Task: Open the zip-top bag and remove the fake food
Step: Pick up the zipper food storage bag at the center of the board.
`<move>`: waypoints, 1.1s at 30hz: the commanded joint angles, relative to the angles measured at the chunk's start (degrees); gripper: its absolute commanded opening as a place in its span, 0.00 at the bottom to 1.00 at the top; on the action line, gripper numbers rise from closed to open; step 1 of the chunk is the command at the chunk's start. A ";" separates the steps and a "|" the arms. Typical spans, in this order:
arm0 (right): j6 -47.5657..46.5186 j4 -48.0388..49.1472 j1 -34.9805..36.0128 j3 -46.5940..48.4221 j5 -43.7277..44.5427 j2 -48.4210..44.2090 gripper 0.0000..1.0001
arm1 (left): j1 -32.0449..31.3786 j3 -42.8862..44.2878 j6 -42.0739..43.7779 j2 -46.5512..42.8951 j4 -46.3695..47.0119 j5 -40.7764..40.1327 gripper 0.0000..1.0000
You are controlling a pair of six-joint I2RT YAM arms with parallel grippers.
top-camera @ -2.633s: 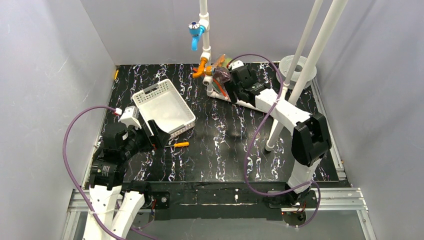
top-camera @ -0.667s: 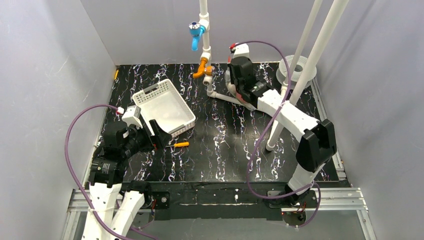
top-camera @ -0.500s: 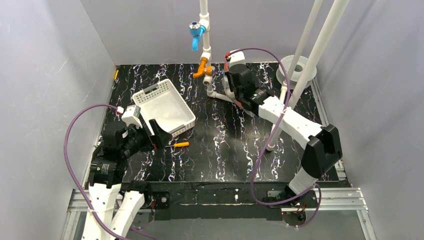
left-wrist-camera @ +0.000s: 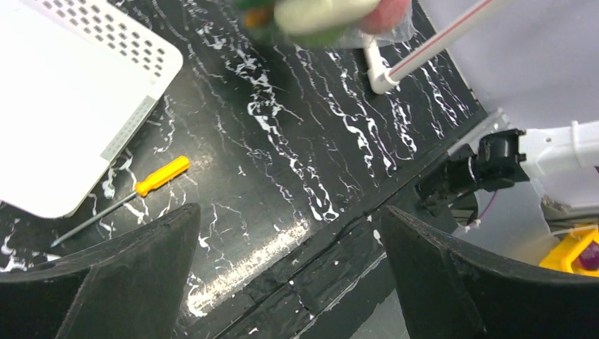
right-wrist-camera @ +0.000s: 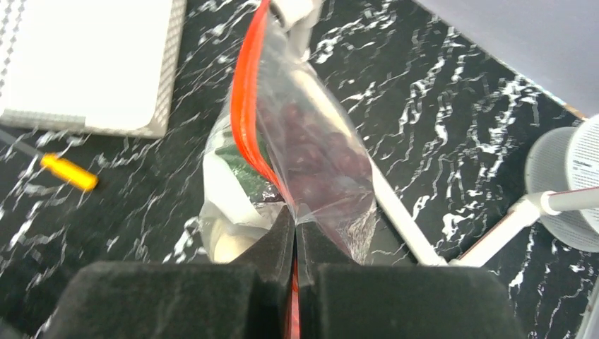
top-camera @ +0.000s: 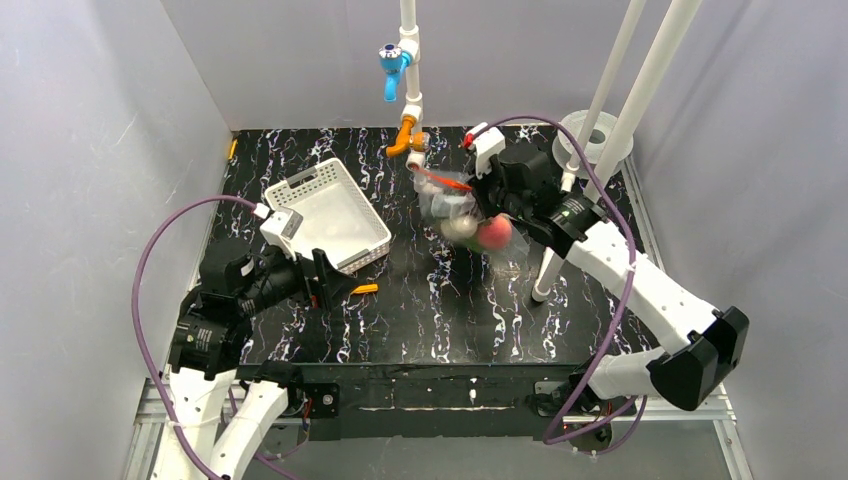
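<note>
Here the zip-top bag (top-camera: 462, 212) is thin, clear, crinkly plastic with a smooth orange-red zip strip (right-wrist-camera: 247, 106) along its mouth. Through the film the fake food (top-camera: 494, 233) shows as glossy rounded lumps: a pink-red peach, a whitish egg-shaped piece (top-camera: 460, 228), a dark red knobbly grape bunch (right-wrist-camera: 311, 162) and something green. The right pincer (right-wrist-camera: 294, 219) is clenched on the bag at the zip strip, black padded fingers pressed together with the strip running out from between them. The bag sags from that grip over the far middle of the black, white-veined table (top-camera: 430, 310), beside a white pipe; whether its bottom touches the table I cannot tell. The left pincer (left-wrist-camera: 289, 240) is released, spread wide, well apart from the bag, near the white slotted basket (top-camera: 300, 185) and a small orange-handled tool (left-wrist-camera: 161, 175).
</note>
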 commanded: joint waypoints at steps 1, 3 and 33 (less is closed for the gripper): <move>-3.77 -3.10 -0.33 0.69 -11.84 -5.05 0.01 | -0.74 1.71 3.33 0.95 2.69 7.01 0.99; -6.06 -5.79 -0.33 0.82 -17.79 -6.54 0.01 | -0.84 1.07 2.45 0.92 4.65 9.51 0.99; -25.40 -23.62 -10.62 -1.25 -56.89 -8.18 0.01 | -29.81 -1.24 34.62 24.59 27.87 0.87 0.68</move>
